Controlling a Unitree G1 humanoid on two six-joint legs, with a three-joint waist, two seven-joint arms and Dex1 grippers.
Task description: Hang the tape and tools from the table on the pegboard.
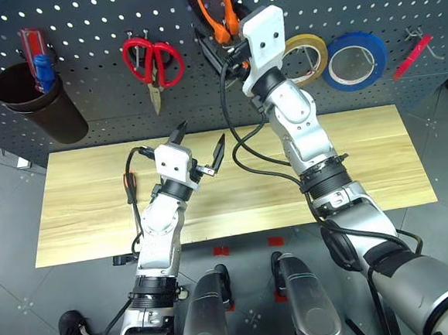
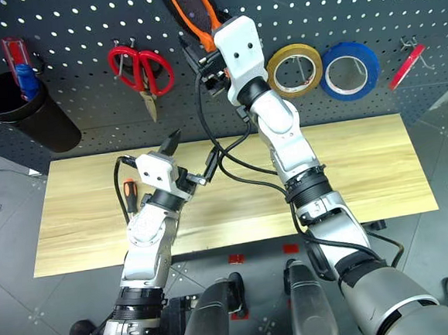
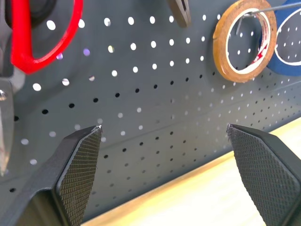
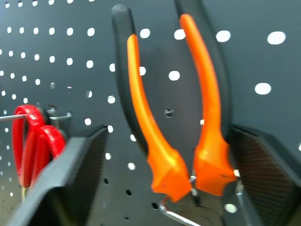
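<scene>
A dark grey pegboard [image 1: 82, 39] stands behind a light wood counter [image 1: 363, 164], with grey floor tiles all around. Up on the board, the orange-and-black pliers [image 4: 174, 117] hang handles up on a metal hook [image 4: 174, 214], and the right claw [image 4: 160, 174] sits right at them, its two fingers spread wide on either side of the handles, gripping nothing that can be seen. Just beside, toward the robot's right, the yellow-tan tape [image 2: 295, 69] hangs on its own hook, with a blue tape roll [image 2: 347, 70] next to it and a red tool [image 2: 406, 66] farther along. To the other side of the pliers hang red-handled scissors [image 1: 152, 63], and a dark cup [image 1: 37, 104] holding a red and a blue item sits at the far left of the board. Down low, the left claw [image 1: 201, 147] hovers over the counter, fingers wide apart and empty, pointing toward the board. The slim screwdriver [image 2: 130, 196] with its orange-and-black handle lies on the counter, just beside the left arm on its outer side.
</scene>
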